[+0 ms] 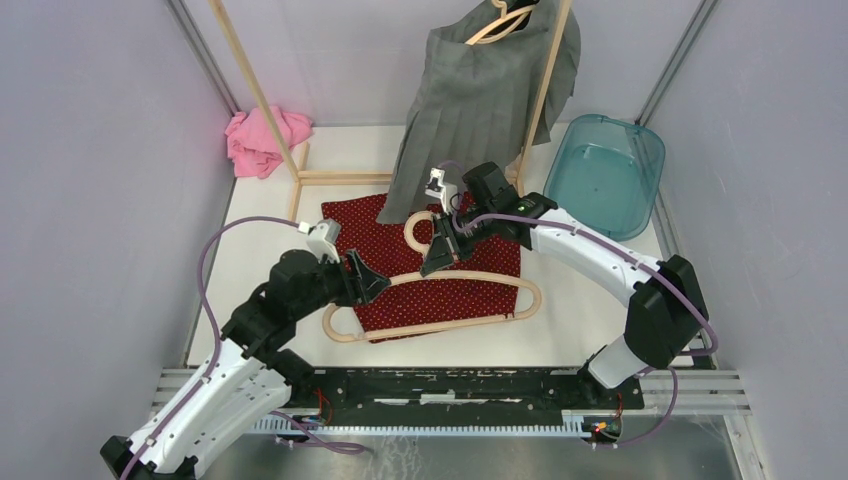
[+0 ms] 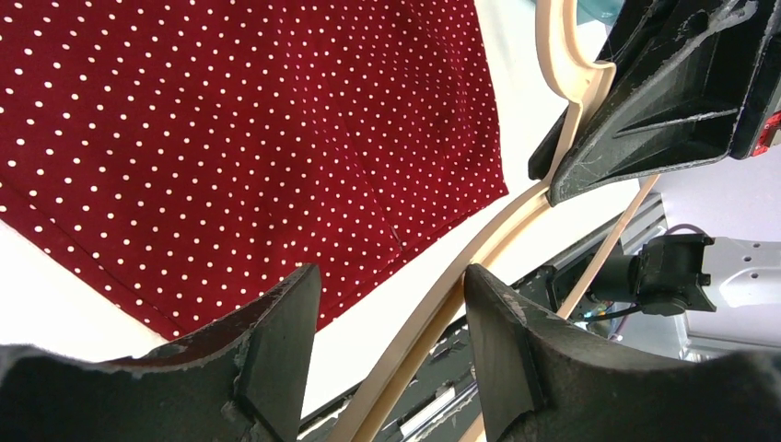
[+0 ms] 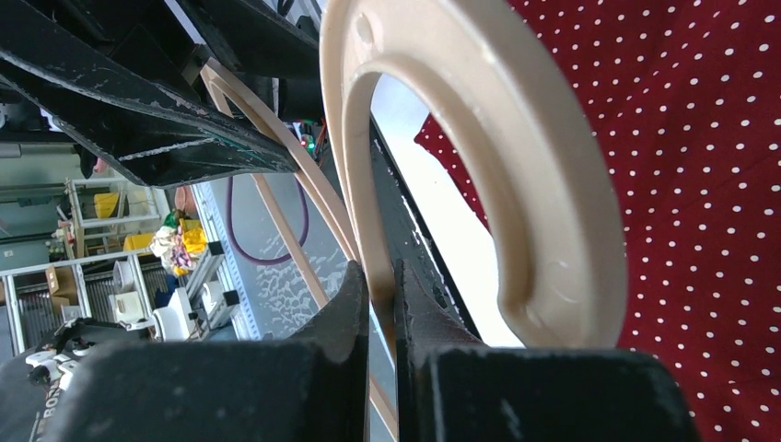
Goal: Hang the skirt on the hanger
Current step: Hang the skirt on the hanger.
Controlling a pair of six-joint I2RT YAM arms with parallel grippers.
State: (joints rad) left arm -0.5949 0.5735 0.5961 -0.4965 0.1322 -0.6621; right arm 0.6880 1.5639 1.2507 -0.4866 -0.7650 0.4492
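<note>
I was at the step of getting the skirt and the hanger together. My right gripper (image 1: 440,258) was clamped tight on the wooden hanger (image 1: 470,280), just under its hook. Its two fingers (image 3: 343,322) squeezed the thin neck from both sides. The hanger was held in the air above the red dotted skirt (image 1: 372,222), which was spread flat on the white table (image 1: 580,310).

My left gripper (image 1: 372,282) had its jaws apart with nothing in them. It hung by the left arm of the hanger, well above the skirt. In the left wrist view the hanger's arm ran up between the two open fingers, and the skirt's edge was just beside one of them. It did not touch the cloth.

I think the next move called for the left gripper to go down and pinch the skirt's edge, only the cloth and not the wood too, while the right one held the hanger firm. The cloth looked soft, so it might slip or bunch up
</note>
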